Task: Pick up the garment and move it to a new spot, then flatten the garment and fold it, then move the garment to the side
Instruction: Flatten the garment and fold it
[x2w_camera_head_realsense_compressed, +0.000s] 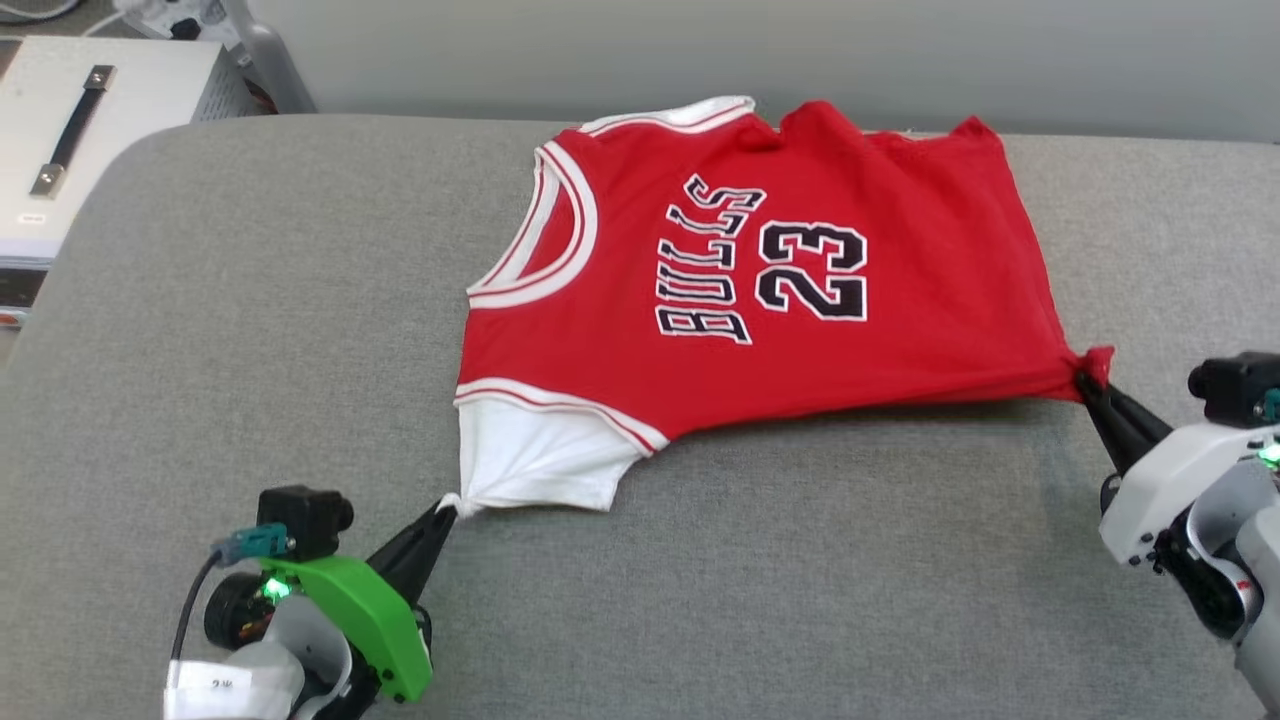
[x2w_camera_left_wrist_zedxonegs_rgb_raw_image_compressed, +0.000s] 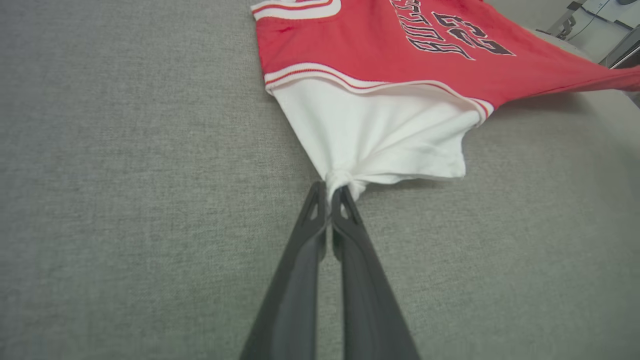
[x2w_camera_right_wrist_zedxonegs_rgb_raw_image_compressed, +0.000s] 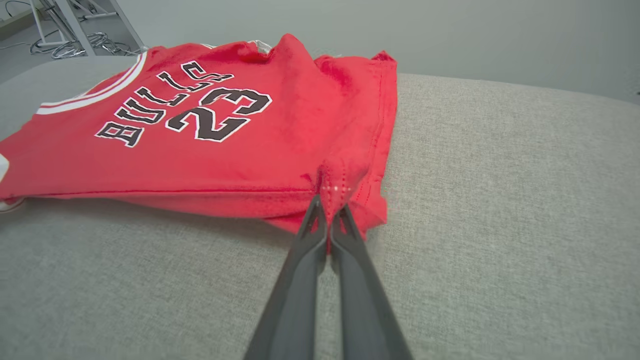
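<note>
The garment (x2w_camera_head_realsense_compressed: 760, 290), a red jersey with white sleeves, black lettering (x2w_camera_head_realsense_compressed: 705, 260) and the number 23, lies chest-up across the upper centre and right of the head view on a grey padded surface (x2w_camera_head_realsense_compressed: 250, 350). Its neckline points toward the frame's left and its hem toward the right. The cloth is held at two opposite points on its near edge: the white sleeve (x2w_camera_head_realsense_compressed: 530, 460) at lower centre-left and the red hem corner (x2w_camera_head_realsense_compressed: 1098, 362) at the right edge. Between these points the near edge runs taut and appears slightly raised, casting a shadow beneath (the far edge, by contrast, lies bunched in small peaks at the top of the frame). This fits either a stretch to flatten the garment or a carry to a new spot; which of the two cannot be told. The left gripper (x2w_camera_head_realsense_compressed: 445, 510), at the lower left of the head view, has its fingers pressed together, clamped on a gathered pinch of the sleeve's cuff at the centre of the left wrist view. The right gripper (x2w_camera_head_realsense_compressed: 1085, 385), at the right edge of the head view, is likewise closed tight on the hem corner, which puckers around the tips at the centre of the right wrist view. Folding is judged not yet begun.
</note>
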